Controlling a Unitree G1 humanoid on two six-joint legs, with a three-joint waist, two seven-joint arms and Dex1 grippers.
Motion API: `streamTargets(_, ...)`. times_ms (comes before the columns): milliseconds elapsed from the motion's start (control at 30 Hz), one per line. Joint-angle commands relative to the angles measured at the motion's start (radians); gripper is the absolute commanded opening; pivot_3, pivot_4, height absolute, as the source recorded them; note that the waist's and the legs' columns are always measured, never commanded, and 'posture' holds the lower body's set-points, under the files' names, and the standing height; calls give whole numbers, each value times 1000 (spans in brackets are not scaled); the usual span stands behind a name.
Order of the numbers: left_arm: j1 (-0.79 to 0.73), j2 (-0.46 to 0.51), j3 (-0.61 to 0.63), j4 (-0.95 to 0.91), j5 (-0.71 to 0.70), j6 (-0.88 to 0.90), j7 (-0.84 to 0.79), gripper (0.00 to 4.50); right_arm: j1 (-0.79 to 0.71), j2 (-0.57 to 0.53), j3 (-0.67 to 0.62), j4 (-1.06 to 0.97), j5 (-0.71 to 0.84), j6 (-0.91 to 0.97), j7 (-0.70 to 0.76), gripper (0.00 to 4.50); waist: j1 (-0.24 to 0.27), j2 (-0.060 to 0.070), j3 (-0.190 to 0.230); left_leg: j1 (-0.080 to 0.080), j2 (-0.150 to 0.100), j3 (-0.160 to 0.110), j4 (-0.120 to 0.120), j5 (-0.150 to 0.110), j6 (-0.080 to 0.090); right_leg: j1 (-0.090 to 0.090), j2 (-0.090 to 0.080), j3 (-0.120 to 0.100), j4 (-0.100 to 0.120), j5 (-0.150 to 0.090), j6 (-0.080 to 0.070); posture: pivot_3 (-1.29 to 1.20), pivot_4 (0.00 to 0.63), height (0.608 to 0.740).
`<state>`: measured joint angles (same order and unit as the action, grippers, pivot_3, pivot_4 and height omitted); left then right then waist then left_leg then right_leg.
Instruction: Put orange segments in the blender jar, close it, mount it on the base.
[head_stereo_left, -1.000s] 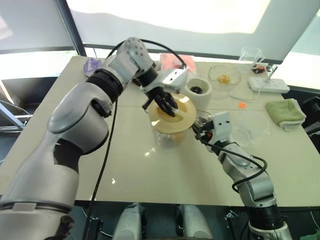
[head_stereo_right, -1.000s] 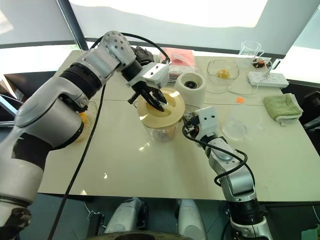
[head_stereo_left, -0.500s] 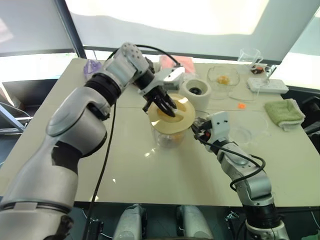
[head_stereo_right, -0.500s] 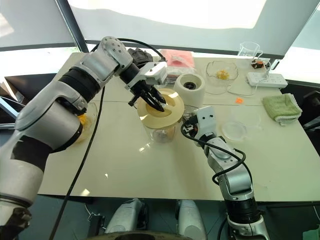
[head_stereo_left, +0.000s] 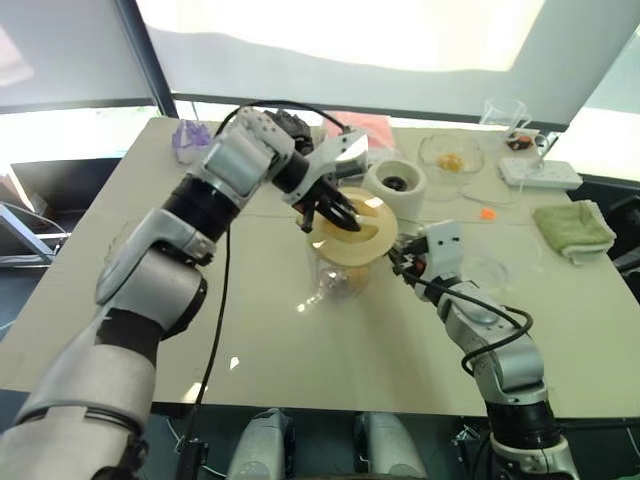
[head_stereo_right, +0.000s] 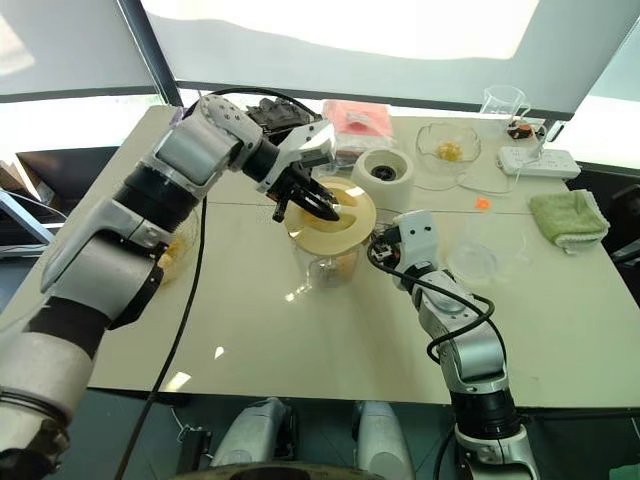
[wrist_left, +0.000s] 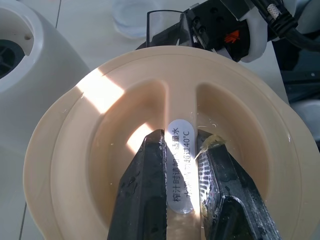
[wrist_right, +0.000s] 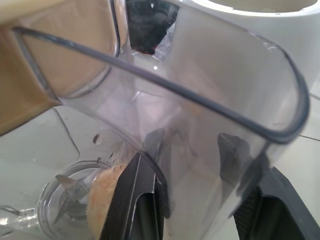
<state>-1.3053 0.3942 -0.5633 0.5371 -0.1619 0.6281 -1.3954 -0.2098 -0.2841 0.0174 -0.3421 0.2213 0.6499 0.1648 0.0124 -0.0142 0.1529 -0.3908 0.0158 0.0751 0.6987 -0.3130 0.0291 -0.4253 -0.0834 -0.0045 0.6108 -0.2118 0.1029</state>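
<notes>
The blender jar (head_stereo_left: 338, 282) stands upright mid-table with a flat cream lid (head_stereo_left: 352, 228) on its rim. My left gripper (head_stereo_left: 335, 212) reaches down from above and is shut on the lid's centre ridge (wrist_left: 181, 150). My right gripper (head_stereo_left: 403, 256) is level at the jar's right side, shut on the jar handle (wrist_right: 210, 105). Orange segments (wrist_right: 106, 194) lie at the jar's bottom beside the metal blades (wrist_right: 67, 186). The white base (head_stereo_left: 394, 184) stands just behind the jar, its dark socket facing up.
At the back right are a glass bowl (head_stereo_left: 447, 155) with a yellow bit, a measuring cup (head_stereo_left: 503, 108) and a power strip (head_stereo_left: 540, 172). A green cloth (head_stereo_left: 573, 225) and a clear dish (head_stereo_left: 486, 270) lie right. A bowl (head_stereo_right: 168, 258) of orange pieces sits left.
My left wrist has rolled while keeping its grip on the lid's ridge, and that arm's elbow has dropped. The right gripper has stayed on the handle.
</notes>
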Motion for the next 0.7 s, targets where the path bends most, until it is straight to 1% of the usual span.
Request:
streamTargets(33,116,-28,-47,-45,27,140,33,251,-19,5,6,-45,-6,-26,16,1133,1,1,-1,0,0,0,0,0,0,0,0,0,0,0,0,0,150,740)
streamTargets(133,139,-20,-36,-96,41,163,27,251,-16,4,7,-44,-8,-29,23,1133,0,2,-1,0,-1,0,0,0,0,0,0,0,0,-1,1,0,150,740)
streamTargets(267,142,-13,-31,-95,74,133,18,251,-13,2,4,-42,-12,-33,32,1133,0,2,-1,0,-1,0,0,0,0,0,0,0,0,-1,1,0,150,740)
streamTargets(333,136,-15,-26,-83,85,120,13,1270,-13,1,4,-41,-15,-34,35,1133,-2,2,-2,0,-1,0,0,0,0,0,0,0,0,-1,1,0,150,740)
streamTargets(367,133,-15,-24,-79,88,115,8,1598,-13,0,4,-41,-17,-35,36,1133,-2,2,-2,0,-1,0,0,0,0,0,0,0,0,-1,1,0,150,740)
streamTargets(500,129,-21,-13,-74,104,112,6,3754,-11,0,6,-41,-23,-38,39,1133,-6,2,-2,0,0,0,0,0,0,0,0,0,0,-1,1,0,150,740)
streamTargets(533,130,-20,-11,-77,106,115,4,4228,-10,1,7,-41,-24,-39,39,1133,-5,3,-2,0,0,0,0,0,0,0,0,0,0,-1,1,0,150,740)
streamTargets(567,130,-20,-10,-79,107,117,1,4464,-10,1,7,-41,-25,-40,40,1133,-4,4,-3,0,0,0,-1,0,0,0,0,0,0,-1,1,0,150,740)
streamTargets(700,109,-19,28,-74,103,83,5,4464,-7,1,13,-42,-31,-42,42,1133,-2,5,-4,0,0,0,-1,0,0,0,0,0,0,-1,1,0,150,740)
